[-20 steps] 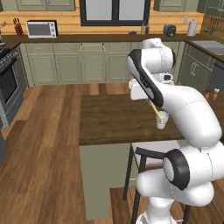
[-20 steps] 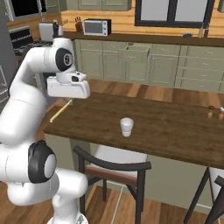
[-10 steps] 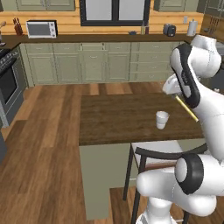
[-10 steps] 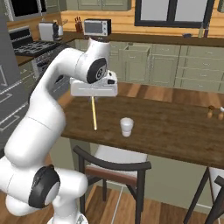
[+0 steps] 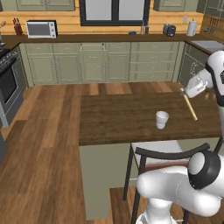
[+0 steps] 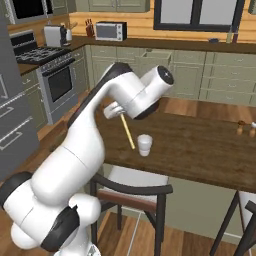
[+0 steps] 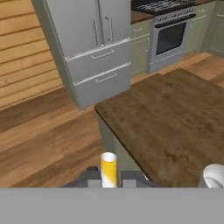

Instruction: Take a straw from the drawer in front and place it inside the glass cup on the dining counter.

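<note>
My gripper (image 5: 184, 91) is shut on the upper end of the straw (image 5: 190, 107), a pale yellow stick that hangs slanted over the dining counter (image 5: 118, 118). In the left base view it hangs to the right of the glass cup (image 5: 162, 119). From the right base the gripper (image 6: 119, 112) holds the straw (image 6: 128, 134) just left of the cup (image 6: 144, 145), with the tip well above the counter top (image 6: 200, 147). In the hand view the straw's end (image 7: 108, 169) sits between the fingers (image 7: 91, 175), and the cup's rim (image 7: 214, 175) peeks in at lower right. The drawer (image 6: 153, 56) in the far cabinets stands pulled out.
A dark chair (image 5: 168, 154) stands at the counter's near side, under my arm. Two small shakers (image 6: 240, 128) sit on the counter's right end. The hand view looks past the counter at a grey fridge (image 7: 87, 43) and a stove (image 7: 170, 35).
The arm has swung across the counter with the straw in its grip. In the left base view the straw went from in line with the cup to its right. The cup stayed put.
</note>
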Robot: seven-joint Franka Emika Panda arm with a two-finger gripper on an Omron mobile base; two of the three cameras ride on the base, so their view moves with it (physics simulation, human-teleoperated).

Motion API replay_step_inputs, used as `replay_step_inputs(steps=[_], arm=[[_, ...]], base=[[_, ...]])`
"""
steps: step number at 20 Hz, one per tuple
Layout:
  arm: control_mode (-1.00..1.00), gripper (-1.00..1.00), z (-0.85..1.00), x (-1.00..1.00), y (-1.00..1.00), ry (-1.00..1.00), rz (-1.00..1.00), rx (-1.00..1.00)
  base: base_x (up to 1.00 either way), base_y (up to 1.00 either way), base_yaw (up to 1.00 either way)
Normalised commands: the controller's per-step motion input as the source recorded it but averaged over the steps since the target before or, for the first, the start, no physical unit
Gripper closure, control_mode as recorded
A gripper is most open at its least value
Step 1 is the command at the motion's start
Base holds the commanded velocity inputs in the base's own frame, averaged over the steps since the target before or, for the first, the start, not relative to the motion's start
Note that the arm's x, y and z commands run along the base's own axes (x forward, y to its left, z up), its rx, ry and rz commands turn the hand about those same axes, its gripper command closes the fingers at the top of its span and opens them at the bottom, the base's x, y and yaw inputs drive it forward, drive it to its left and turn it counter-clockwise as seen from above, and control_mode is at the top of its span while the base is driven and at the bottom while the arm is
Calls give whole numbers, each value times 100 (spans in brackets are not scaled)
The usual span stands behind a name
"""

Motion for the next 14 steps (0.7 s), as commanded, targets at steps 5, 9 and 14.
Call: replay_step_inputs(steps=[5, 9, 14], arm=[[-100, 100, 0, 20, -13, -41, 39, 26], [-100, 100, 0, 46, -36, -23, 32, 27], [-100, 100, -3, 73, -30, 0, 20, 21]], base=[[0, 0, 0], [0, 0, 0], [0, 0, 0]])
